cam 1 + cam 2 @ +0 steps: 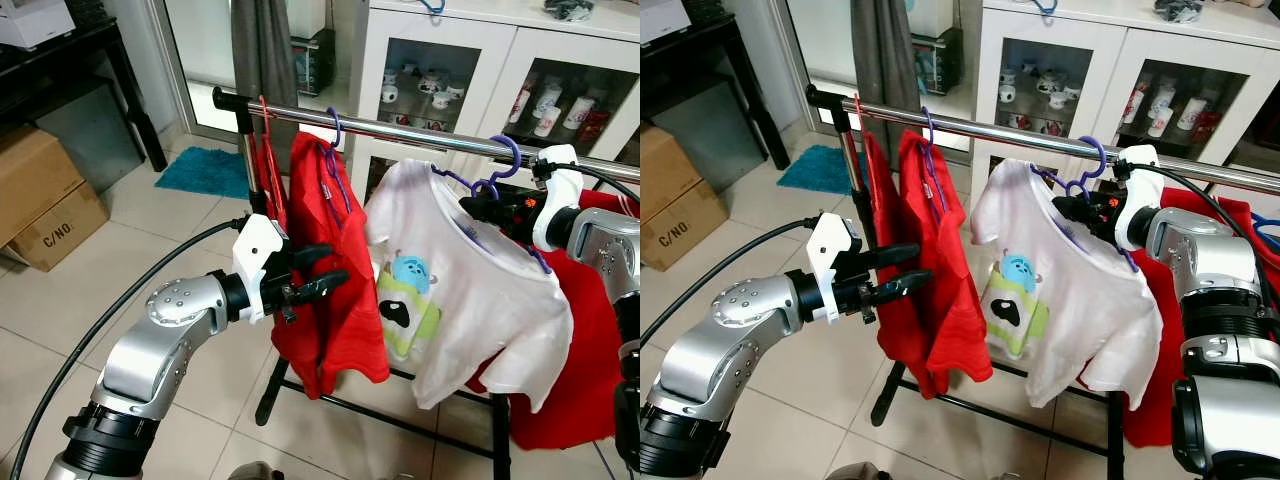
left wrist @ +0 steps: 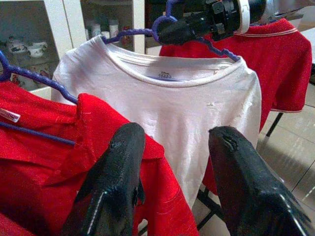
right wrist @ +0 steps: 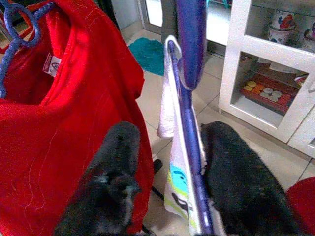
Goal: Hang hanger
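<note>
Right gripper [image 1: 1080, 208] is open around the purple hanger [image 1: 497, 170] with its white shirt [image 1: 470, 290], hook at the rail [image 1: 420, 131] (seat it fully), left gripper [image 1: 322, 272] open by the red shirt [image 1: 335, 290].

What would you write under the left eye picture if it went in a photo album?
The right tool is open around a purple hanger carrying a white T-shirt at the metal rail, beside a red shirt.
</note>
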You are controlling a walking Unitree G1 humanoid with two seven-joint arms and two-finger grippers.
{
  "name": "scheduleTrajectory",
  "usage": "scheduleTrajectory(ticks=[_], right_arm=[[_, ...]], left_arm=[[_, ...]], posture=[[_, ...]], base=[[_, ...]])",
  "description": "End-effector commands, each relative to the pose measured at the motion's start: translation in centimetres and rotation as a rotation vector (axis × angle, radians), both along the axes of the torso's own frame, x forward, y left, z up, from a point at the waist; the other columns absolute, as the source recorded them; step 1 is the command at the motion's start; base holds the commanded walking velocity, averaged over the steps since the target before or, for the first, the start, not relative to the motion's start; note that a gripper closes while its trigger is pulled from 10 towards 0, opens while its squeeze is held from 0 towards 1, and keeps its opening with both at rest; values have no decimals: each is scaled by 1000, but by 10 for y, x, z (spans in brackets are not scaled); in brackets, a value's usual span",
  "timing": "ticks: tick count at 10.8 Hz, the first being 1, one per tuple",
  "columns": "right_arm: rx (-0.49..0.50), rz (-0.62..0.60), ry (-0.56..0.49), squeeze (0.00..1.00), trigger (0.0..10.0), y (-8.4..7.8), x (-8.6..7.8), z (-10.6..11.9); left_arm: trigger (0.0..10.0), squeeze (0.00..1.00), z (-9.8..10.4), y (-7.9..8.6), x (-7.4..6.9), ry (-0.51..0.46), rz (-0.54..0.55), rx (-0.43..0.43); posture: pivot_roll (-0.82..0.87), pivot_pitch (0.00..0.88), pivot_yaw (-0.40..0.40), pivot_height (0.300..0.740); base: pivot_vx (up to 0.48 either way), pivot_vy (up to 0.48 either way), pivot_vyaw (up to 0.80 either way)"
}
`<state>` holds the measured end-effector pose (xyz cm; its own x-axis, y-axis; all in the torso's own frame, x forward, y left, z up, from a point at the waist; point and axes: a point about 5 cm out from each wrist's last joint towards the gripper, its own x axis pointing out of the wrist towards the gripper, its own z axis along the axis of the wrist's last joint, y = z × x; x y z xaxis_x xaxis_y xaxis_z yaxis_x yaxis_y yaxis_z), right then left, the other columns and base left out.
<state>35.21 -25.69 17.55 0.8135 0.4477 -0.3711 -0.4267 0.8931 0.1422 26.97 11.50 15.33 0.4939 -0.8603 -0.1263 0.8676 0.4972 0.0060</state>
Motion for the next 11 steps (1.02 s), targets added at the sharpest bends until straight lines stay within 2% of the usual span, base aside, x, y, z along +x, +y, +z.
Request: scheduleTrajectory(ticks=[1,7,9,11], right_arm=[[-11,25,-8,0,0,2,2,3],[1,50,-4,0,0,6,-1,-2],[29,56,-33,0,0,7,-2,2],[61,40,-104,0,0,4,-7,17]], left_arm=[[10000,0,3,-1,0,-14,-17,14],[10000,0,1,-2,1,-16,-20,24],[10000,0,-2,-4,7,-34,55,22],[10000,0,-2,-6,15,-68,138,-3]], posture=[[62,0,25,740],[50,0,40,740],[38,0,48,740],[19,0,63,740]], base=[[0,0,0],[0,0,0],[0,0,0],[0,0,0]])
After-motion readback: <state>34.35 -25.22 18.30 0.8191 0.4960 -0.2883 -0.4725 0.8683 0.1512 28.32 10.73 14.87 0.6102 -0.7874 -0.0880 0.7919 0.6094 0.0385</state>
